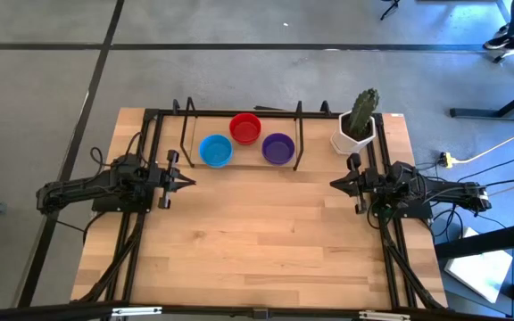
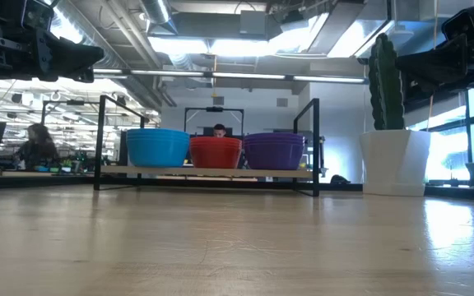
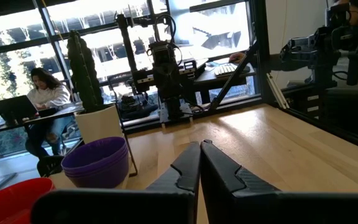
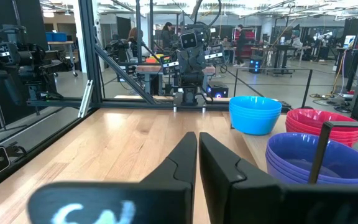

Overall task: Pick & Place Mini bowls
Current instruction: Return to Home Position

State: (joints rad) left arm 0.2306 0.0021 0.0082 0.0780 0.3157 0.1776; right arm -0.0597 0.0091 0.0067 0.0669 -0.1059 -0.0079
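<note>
Mini bowls [image 1: 245, 127] stacked by colour on the shelf [image 2: 220, 172]; left gripper [image 1: 190, 181], right gripper [image 1: 335, 183] both pressed together

Tabletop [image 1: 257, 232] open; shelf posts [image 2: 315, 146] flank bowls [image 1: 277, 148].

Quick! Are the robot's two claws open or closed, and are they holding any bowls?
Left gripper: shut, empty, at the table's left side.
Right gripper: shut, empty, at the table's right side.
</note>
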